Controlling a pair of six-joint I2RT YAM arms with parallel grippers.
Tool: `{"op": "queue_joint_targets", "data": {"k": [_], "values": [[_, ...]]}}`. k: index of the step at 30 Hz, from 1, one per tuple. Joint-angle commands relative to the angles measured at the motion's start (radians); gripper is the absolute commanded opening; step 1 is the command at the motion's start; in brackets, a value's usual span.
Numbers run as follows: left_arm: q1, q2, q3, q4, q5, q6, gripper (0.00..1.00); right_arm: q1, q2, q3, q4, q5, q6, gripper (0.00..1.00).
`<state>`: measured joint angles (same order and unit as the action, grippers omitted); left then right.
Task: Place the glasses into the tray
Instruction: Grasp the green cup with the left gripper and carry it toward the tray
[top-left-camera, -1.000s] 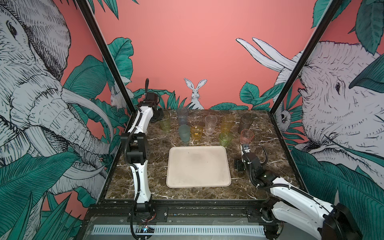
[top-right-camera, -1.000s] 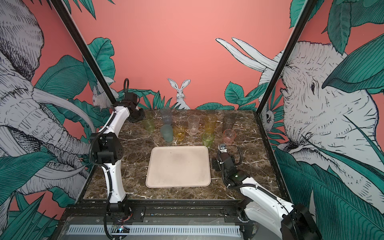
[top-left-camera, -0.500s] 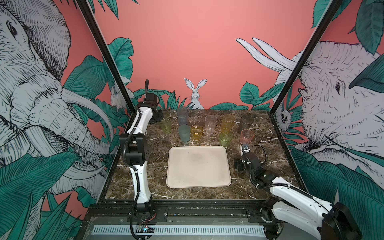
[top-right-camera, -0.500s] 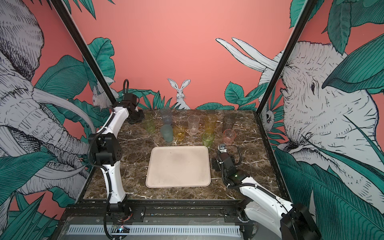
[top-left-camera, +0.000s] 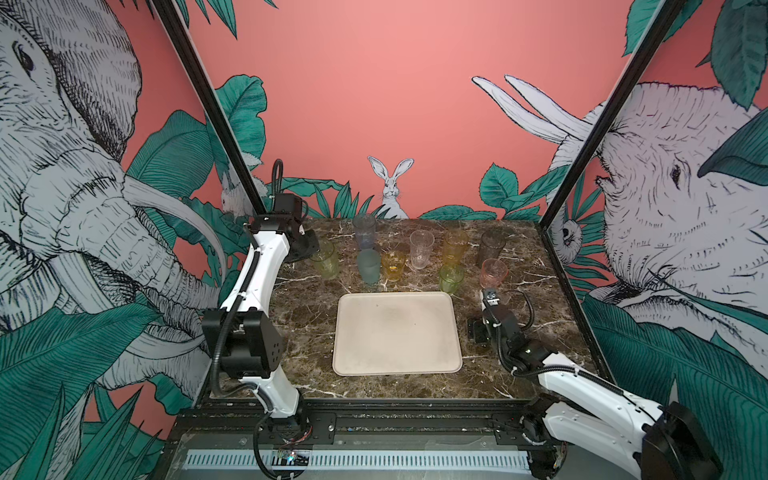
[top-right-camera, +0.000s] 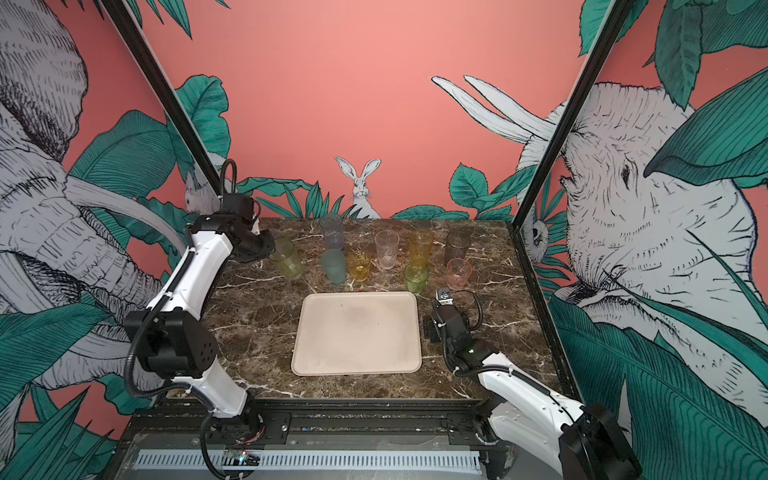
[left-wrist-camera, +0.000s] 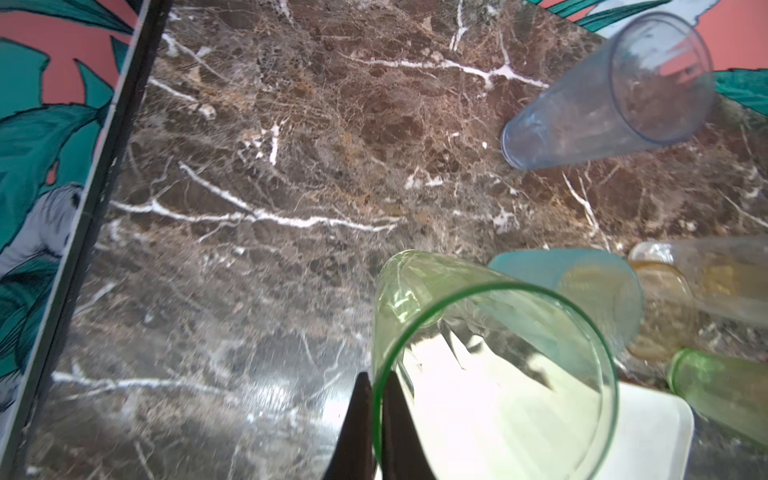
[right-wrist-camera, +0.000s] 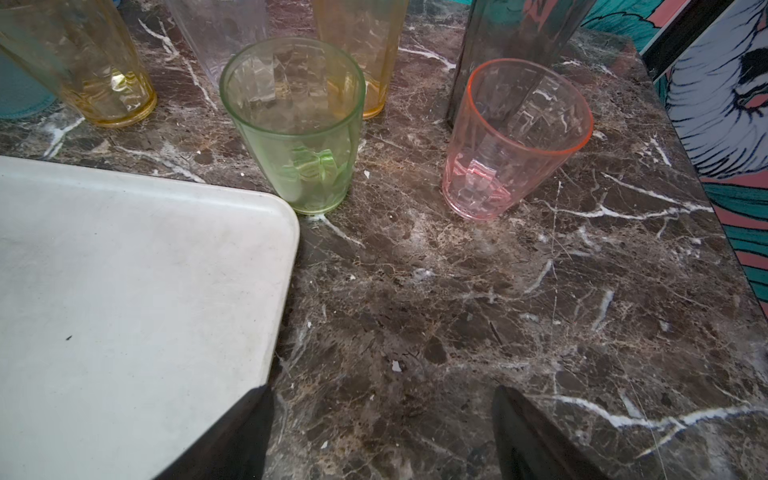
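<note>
My left gripper (left-wrist-camera: 377, 380) is shut on the rim of a tall yellow-green glass (left-wrist-camera: 490, 365), one finger inside and one outside. In both top views this glass (top-left-camera: 326, 259) (top-right-camera: 286, 258) is held in the air over the back left of the marble. Behind the cream tray (top-left-camera: 397, 328) stand the other glasses: pale blue (top-left-camera: 365, 230), frosted teal (top-left-camera: 369, 268), short amber (top-left-camera: 392, 266), clear (top-left-camera: 421, 249), tall amber (top-left-camera: 454, 247), smoky grey (top-left-camera: 492, 245), short green (right-wrist-camera: 295, 124) and pink (right-wrist-camera: 515, 137). My right gripper (right-wrist-camera: 382, 395) is open and empty, low beside the tray's (right-wrist-camera: 124, 270) right edge.
The black frame post (left-wrist-camera: 95, 199) and the side wall run close to the left gripper. Another post (top-left-camera: 569, 286) borders the marble on the right, near the pink glass. The glasses stand close together, the short green one touching the tray's far right corner.
The left arm has lifted and moved clearly with the yellow-green glass. The right arm, the tray and the other glasses stand as before.
</note>
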<state>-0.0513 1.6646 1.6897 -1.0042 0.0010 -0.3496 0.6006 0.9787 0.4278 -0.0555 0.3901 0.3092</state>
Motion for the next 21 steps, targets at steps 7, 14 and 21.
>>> {"op": "queue_joint_targets", "data": {"k": [7,14,21], "values": [[-0.057,-0.198,-0.149,-0.077,0.003,0.053,0.0,-0.005,0.025,0.015,0.046,0.012,-0.003,0.84],[-0.108,-0.265,-0.235,-0.067,0.033,0.087,0.0,-0.005,0.03,0.016,0.05,0.015,0.001,0.85],[-0.149,-0.288,-0.313,-0.025,0.07,0.071,0.0,-0.005,0.04,0.018,0.055,0.012,-0.005,0.85]]}}
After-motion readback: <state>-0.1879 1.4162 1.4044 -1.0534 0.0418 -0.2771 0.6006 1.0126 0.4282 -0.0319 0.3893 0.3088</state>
